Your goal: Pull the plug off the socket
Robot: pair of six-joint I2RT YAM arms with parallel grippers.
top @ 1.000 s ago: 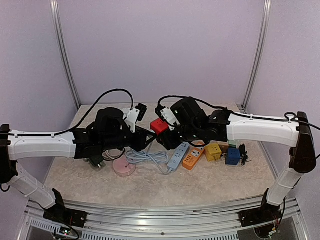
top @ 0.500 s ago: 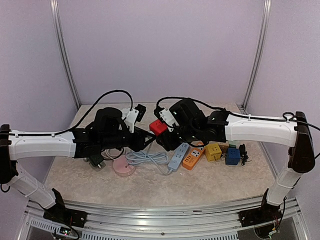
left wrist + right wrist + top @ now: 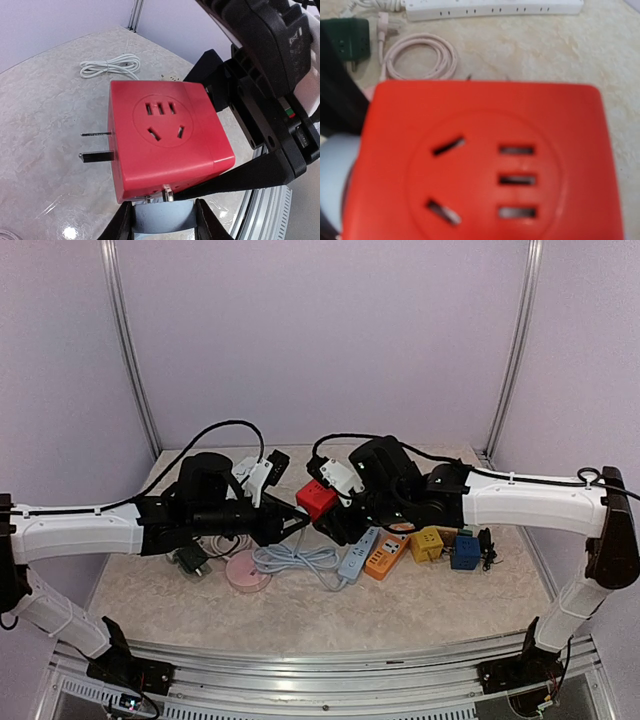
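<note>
A red cube socket (image 3: pixel 317 498) hangs in the air between the two arms. My right gripper (image 3: pixel 328 510) is shut on it, with one black finger (image 3: pixel 250 175) under the cube and one behind it. The cube (image 3: pixel 485 165) fills the right wrist view and hides that gripper's own fingers. A pale blue-grey plug (image 3: pixel 162 220) sits at the cube's (image 3: pixel 165 137) lower face, and my left gripper (image 3: pixel 163 214) is shut on it. Short metal pins (image 3: pixel 168 192) show in the narrow gap between plug and cube. Two bare prongs (image 3: pixel 97 156) stick out of the cube's left side.
On the table lie a coiled white cable (image 3: pixel 290 555), a pink round block (image 3: pixel 247 575), a blue power strip (image 3: pixel 357 552), an orange strip (image 3: pixel 385 555), a yellow cube (image 3: pixel 427 543), a blue cube (image 3: pixel 465 552) and a dark green adapter (image 3: pixel 190 560). A metal rail runs along the near edge.
The left arm has drawn back to the left and the right arm has shifted slightly right, so the two wrists stand further apart. The red cube sits a little lower.
</note>
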